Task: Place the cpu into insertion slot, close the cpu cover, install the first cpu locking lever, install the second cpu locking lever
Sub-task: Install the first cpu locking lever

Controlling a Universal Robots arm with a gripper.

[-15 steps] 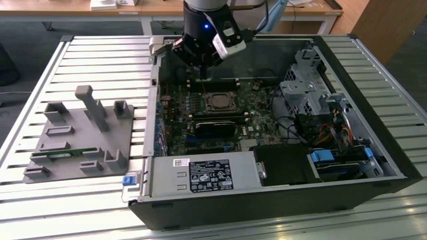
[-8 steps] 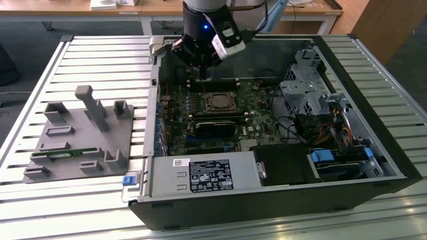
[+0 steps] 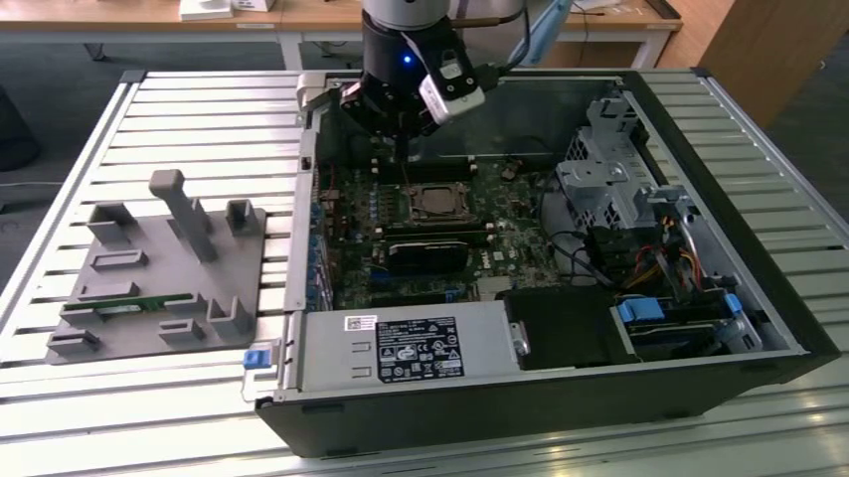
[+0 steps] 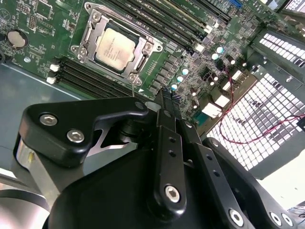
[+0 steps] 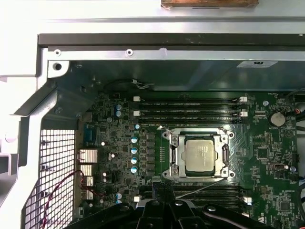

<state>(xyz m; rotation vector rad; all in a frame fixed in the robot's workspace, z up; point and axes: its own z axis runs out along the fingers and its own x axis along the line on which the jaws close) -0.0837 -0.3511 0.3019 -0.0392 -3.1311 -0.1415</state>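
One gripper (image 4: 167,98), fingers pressed together, nothing held, poised above motherboard (image 5: 267,138) just beside socket. Beyond fingertips: cpu (image 4: 114,46) seated in insertion slot (image 5: 167,151), cpu cover (image 4: 93,29) closed flat around it. Around tool: open computer case (image 3: 743,179) on slatted table (image 3: 199,119).
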